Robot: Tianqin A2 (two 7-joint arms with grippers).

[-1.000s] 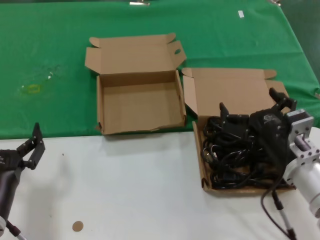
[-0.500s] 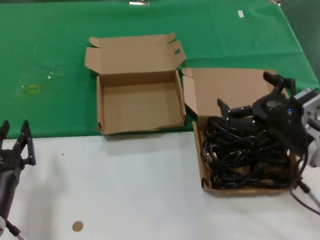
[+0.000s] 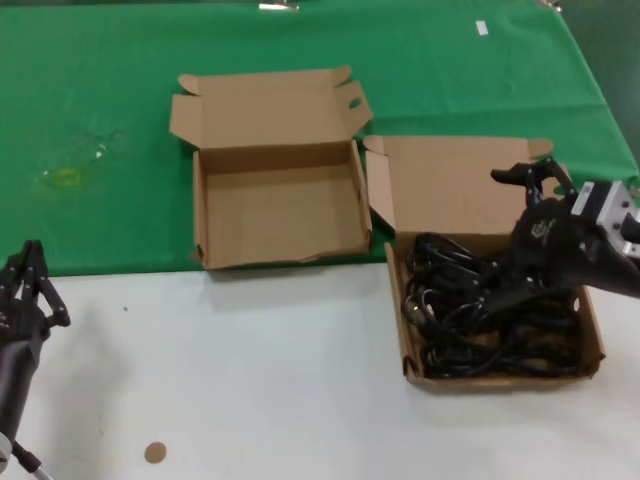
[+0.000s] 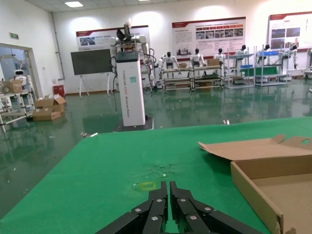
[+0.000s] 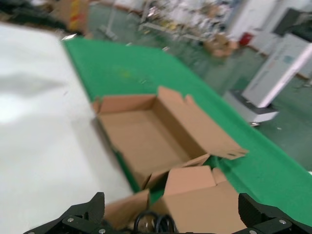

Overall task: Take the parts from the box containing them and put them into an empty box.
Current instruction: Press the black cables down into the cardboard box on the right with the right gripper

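**Right claw spread over the cable box; left claw parked, pressed together**

Surface (image 3: 300,390): white in front, green cloth (image 3: 100,100) behind. Two open cardboard mailer boxes lie side by side, near each other, at the boundary.

Box containing the parts (image 3: 455,190): on the robot's right, mostly on the white area, lid panel standing up over the green cloth. Tray filled with a tangle of black cables (image 3: 470,320). Single cables cannot be told apart in the heap.

Empty box (image 3: 275,210): to the left of the full one, on the green cloth, its front wall at the cloth's edge. Lid flaps splayed to both sides, an oval hole in the right one. Interior bare cardboard. Also seen in the right wrist view (image 5: 146,131) and, in part, in the left wrist view (image 4: 273,175).

Right claw (image 3: 515,235): above the right rear part of the cable box, fingers spread wide; one finger reaches down toward the heap, the other points up near the lid panel. Cannot tell if the lower finger touches a cable. Right wrist view shows both fingertips well apart, nothing between them.

Left claw (image 3: 30,285): at the robot's far left, over the white area, well apart from both boxes; fingers (image 4: 168,204) pressed together, holding nothing
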